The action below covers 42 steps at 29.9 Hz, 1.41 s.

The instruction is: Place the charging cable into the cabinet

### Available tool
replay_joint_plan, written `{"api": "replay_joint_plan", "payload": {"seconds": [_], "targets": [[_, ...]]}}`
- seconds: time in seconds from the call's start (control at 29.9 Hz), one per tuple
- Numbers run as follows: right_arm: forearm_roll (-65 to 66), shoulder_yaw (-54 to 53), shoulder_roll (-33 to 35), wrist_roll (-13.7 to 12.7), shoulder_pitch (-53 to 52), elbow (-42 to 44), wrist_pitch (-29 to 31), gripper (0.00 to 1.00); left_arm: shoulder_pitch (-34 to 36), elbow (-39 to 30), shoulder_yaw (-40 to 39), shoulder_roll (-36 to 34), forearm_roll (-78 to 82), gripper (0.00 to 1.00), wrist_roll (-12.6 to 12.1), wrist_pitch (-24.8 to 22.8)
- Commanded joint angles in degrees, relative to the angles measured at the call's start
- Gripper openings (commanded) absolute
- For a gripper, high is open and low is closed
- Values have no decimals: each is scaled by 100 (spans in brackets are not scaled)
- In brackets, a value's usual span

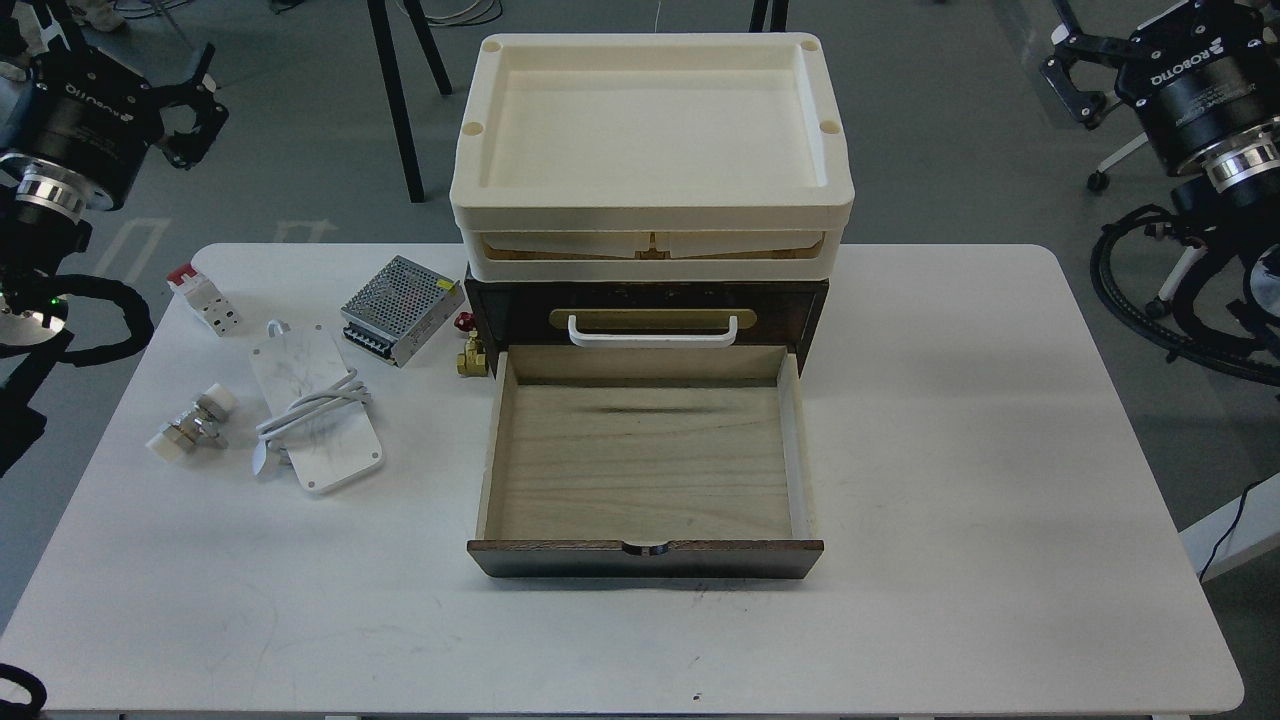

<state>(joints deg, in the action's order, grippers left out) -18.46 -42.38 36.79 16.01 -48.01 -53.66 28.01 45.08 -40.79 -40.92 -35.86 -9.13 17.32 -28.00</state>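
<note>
The charging cable (pixel 318 404), a coiled white cord, lies on its flat marble-patterned pad (pixel 345 452) on the left half of the white table. To its right stands the cabinet (pixel 790 310), dark brown with a white handle (pixel 652 335) on a brass plate. Its lower drawer (pixel 645 558) is pulled out toward me, and the pale wood interior is empty. Both grippers are raised off the table and hold nothing. My left gripper (pixel 213 105) hangs at the far upper left, fingers apart. My right gripper (pixel 1055 78) is at the far upper right, also open.
Cream plastic trays (pixel 650 215) are stacked on top of the cabinet. A silver mesh metal box (pixel 403 308), a red-and-white block (pixel 203 297), a white and metal cylinder part (pixel 190 425) and a small brass valve (pixel 470 352) lie around the cable.
</note>
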Motion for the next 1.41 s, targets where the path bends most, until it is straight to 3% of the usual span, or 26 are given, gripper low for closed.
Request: {"api": "replay_joint_plan", "payload": {"seconds": [0.0,0.17,0.37,0.64,0.84,0.94,1.11,1.34,1.37], "targets": [[0,2,-5,8,-7,-13,-1,100,1,89,5,158,-1,100,8,0],[0,11,12,8,-42,-31,-1,100,-16,97,-74,149,-71,100,139,0],[9,11,39,43,-51,-92,-1,100,-219,388,-223,263,-309,100,1068,0],[9,19,83,43,-33,-127,-1,100,-456,-42,-610,220,-300,100,1068,0],[0,11,91,43,19,-136,-1,100,-500,-1692,-1382,-465,-291,100,1068,0],[0,19,100,34,54,-154,-1,100,-526,-2441,-1401,-825,-82,100,1068,0],[-79,-252,275,-1,125,-171,-1,100,-518,-2994,-1401,-1150,2198,100,1068,0],[-105,-929,521,34,642,-171,-1,100,-1088,-4700,-779,-2661,6953,100,1068,5],[-105,-991,557,34,722,-180,-1,100,-1141,-4745,-577,-2794,7577,100,1068,205]]}}
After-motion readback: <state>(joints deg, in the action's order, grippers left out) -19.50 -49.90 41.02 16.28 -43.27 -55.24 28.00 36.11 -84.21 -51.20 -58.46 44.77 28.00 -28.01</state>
